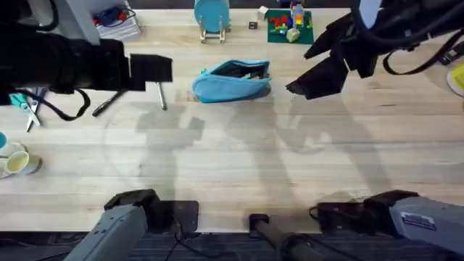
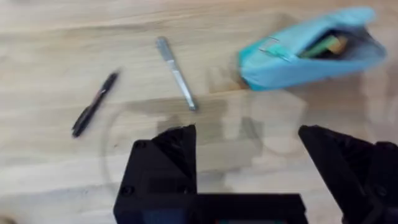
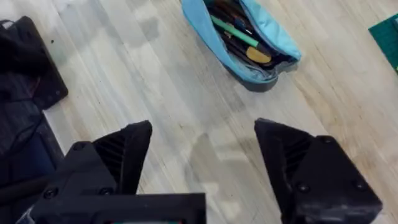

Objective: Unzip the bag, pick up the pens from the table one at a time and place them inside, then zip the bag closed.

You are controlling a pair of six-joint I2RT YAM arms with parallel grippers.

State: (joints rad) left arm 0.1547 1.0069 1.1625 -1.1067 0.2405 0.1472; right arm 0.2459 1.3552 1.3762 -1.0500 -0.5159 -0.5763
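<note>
bag (image 1: 232, 81): unzipped, on table (image 1: 239, 167)
step: pen pickup
left gripper (image 2: 249, 165): jaws apart, empty
right gripper (image 3: 202, 168): jaws apart, empty
next: left descends on silver pen (image 2: 176, 73) beside bag; black pen (image 2: 94, 104) farther out

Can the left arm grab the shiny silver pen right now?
Probably yes. The open left gripper hangs above the slim silver-grey pen, which lies alone on the light wooden table, nothing covering it.
</note>
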